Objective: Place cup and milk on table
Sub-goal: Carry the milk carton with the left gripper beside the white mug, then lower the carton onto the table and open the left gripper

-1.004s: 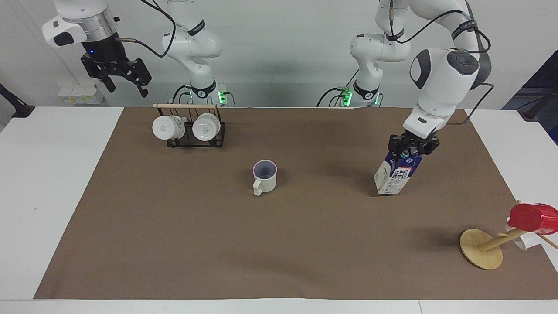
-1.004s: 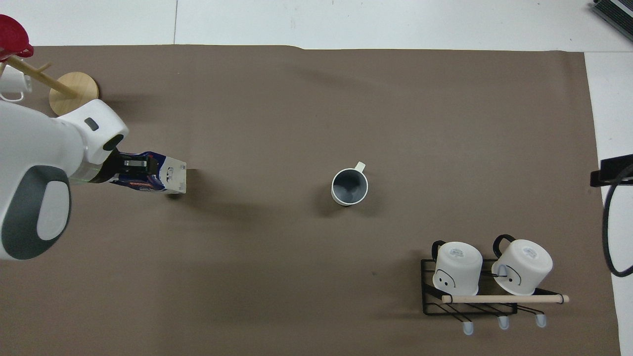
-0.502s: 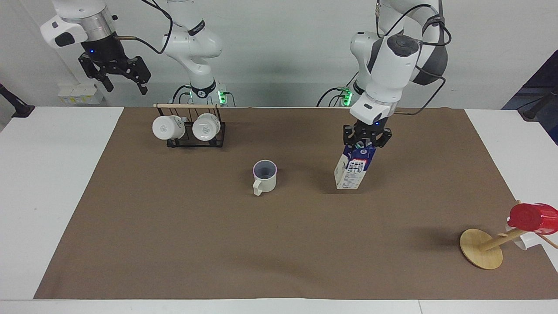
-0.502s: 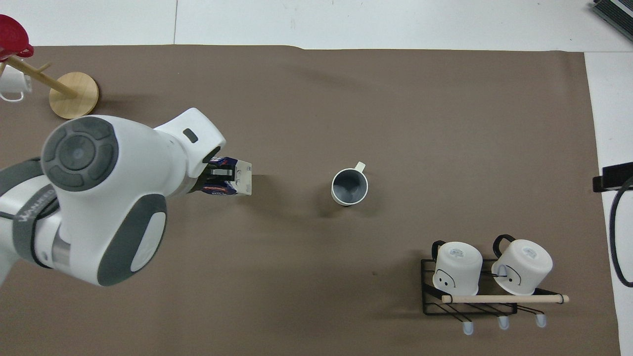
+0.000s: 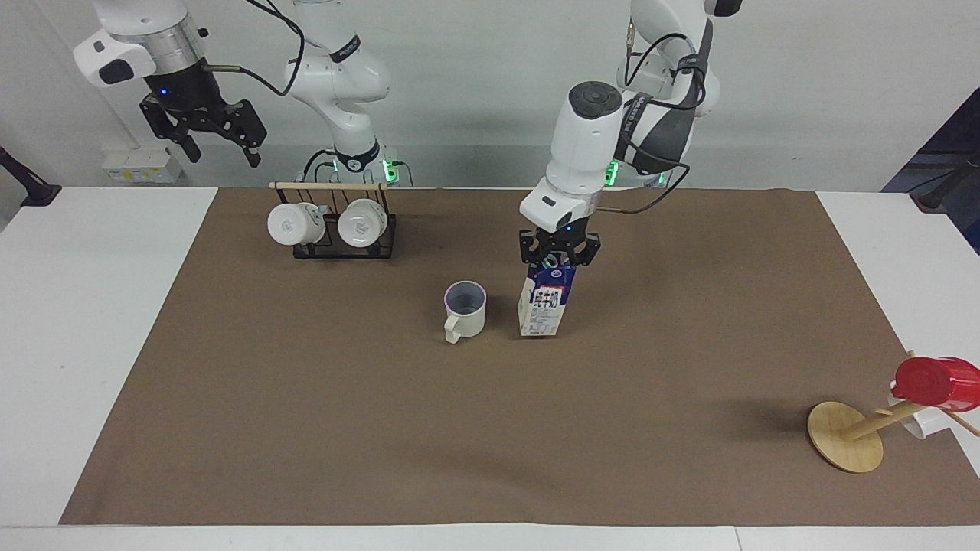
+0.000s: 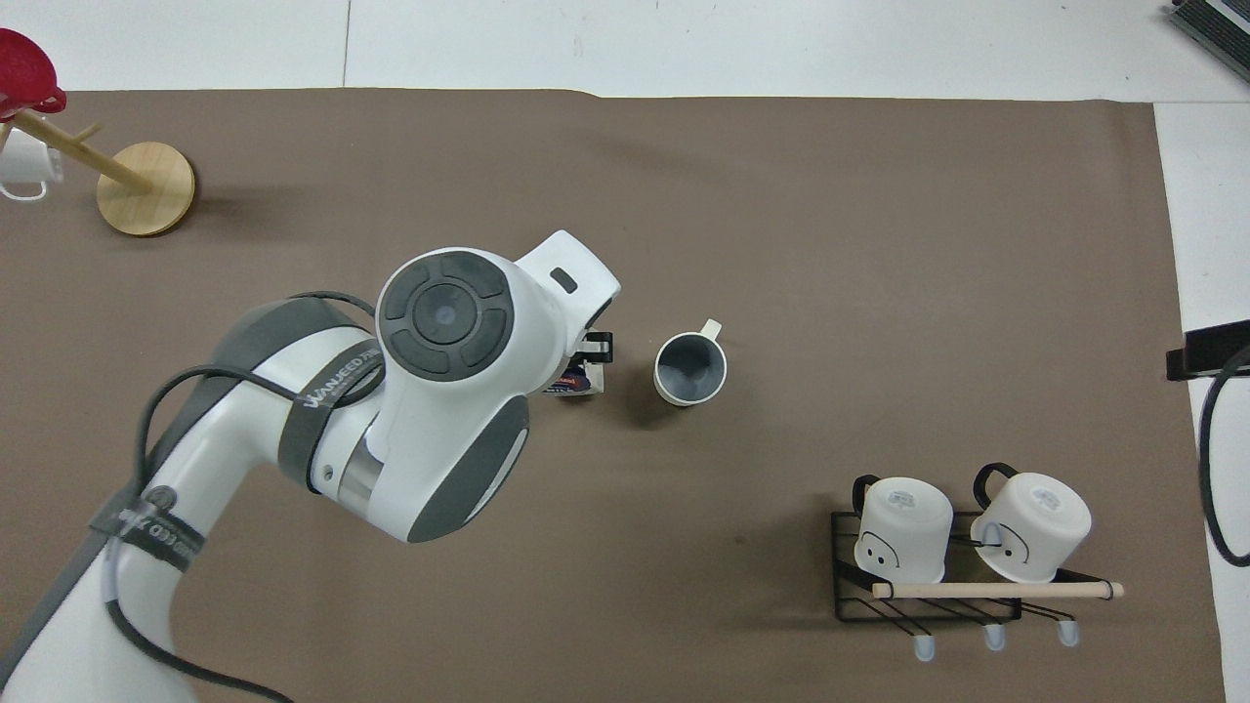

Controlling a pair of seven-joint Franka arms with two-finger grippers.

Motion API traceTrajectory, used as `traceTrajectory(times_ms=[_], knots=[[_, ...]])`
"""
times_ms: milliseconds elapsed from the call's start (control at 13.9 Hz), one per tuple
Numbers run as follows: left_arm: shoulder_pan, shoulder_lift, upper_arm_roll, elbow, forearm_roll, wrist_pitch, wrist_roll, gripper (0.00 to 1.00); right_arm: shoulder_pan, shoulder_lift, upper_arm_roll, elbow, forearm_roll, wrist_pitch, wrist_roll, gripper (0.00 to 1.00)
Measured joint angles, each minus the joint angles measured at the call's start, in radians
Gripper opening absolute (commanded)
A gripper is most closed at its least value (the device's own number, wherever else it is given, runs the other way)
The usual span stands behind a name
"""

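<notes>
Overhead: left arm covers nearly all of the milk [image 6: 584, 376]; only a corner shows. Facing: left gripper [image 5: 560, 250] pinches the milk [image 5: 543, 304] by its gable top; carton upright, base on or just above the mat [image 5: 306, 428], cannot tell which. It sits just beside the cup [image 5: 465, 310], toward the left arm's end, a narrow gap between. Cup upright mid-mat. Right gripper [image 5: 205, 132] waits raised, fingers spread, near the mug rack [image 5: 337, 226]. Wide bare mat farther from the robots; red cup [image 5: 935, 380] on its stand at the table [image 5: 92, 306] edge.
</notes>
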Motion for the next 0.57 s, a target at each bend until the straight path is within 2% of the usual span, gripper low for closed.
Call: traceTrajectory(times_ms=[143, 215, 287, 359, 574], knots=[[-0.029, 0.035, 0.0, 0.022, 0.0, 0.013, -0.034, 0.49, 0.0, 0.0, 0.0, -0.002, 0.0, 0.0, 0.0, 1.0], [-0.037, 0.047, 0.0, 0.034, 0.0, 0.017, -0.042, 0.54, 0.0, 0.0, 0.0, -0.003, 0.0, 0.0, 0.0, 1.0], [-0.041, 0.053, -0.001, 0.044, 0.0, 0.018, -0.044, 0.61, 0.0, -0.001, 0.0, -0.005, 0.0, 0.0, 0.0, 1.0], [-0.044, 0.056, -0.001, 0.051, 0.0, 0.018, -0.045, 0.8, 0.0, -0.001, 0.0, -0.007, 0.0, 0.0, 0.0, 1.0], [-0.047, 0.057, 0.0, 0.054, 0.0, 0.018, -0.045, 0.95, -0.001, -0.003, -0.003, -0.009, 0.0, 0.0, 0.0, 1.0]])
